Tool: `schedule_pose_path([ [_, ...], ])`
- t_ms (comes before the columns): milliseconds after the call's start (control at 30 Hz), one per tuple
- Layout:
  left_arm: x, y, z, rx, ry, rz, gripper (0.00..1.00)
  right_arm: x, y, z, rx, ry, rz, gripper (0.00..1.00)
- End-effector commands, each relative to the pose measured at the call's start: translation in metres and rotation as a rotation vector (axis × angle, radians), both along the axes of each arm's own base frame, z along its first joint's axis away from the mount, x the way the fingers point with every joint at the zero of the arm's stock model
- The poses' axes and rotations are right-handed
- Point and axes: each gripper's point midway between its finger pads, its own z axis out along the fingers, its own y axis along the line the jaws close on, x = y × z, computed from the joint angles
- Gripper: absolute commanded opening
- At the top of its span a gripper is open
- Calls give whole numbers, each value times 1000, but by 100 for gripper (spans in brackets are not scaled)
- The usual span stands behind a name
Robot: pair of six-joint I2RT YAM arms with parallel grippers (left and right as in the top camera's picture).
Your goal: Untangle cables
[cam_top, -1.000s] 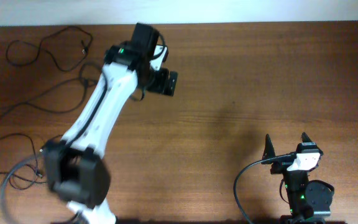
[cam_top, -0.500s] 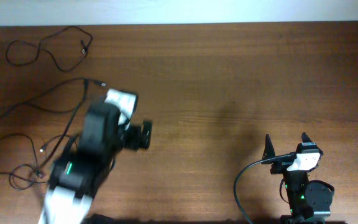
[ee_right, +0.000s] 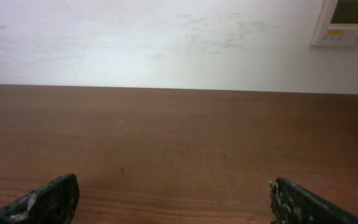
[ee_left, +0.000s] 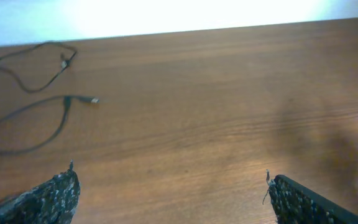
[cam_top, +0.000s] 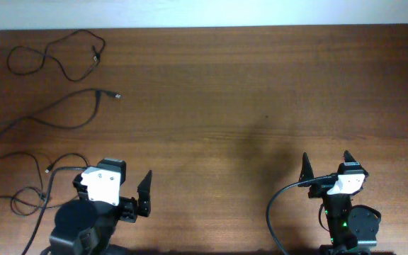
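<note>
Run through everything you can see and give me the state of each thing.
far cable: separate, lying loose in a loop
middle cable: separate, lying loose, plug end free
near cable: separate, loosely curled beside the left arm
left hand: open, empty
right hand: open, empty

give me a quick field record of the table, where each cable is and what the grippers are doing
cables: three thin black cords, lying apart, no knot visible
far cable: looped near the back left corner
middle cable: wavy, plug end pointing right
near cable: front left, by the left arm's base
left gripper: open, empty, at the front edge
right gripper: open, empty, front right, far from all cords
table: brown wood
</note>
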Motion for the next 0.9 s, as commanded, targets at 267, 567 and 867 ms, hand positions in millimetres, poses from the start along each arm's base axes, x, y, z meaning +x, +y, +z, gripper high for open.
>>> schedule_pose_path([
  [267, 15, 22, -39, -28, -179, 119, 99, 0, 0, -2, 1, 4, 0, 98],
  [567, 27, 35, -52, -49, -306, 185, 99, 0, 0, -2, 0, 4, 0, 99],
  [867, 50, 40, -50, -75, -510, 210, 99, 0, 0, -2, 0, 4, 0, 98],
])
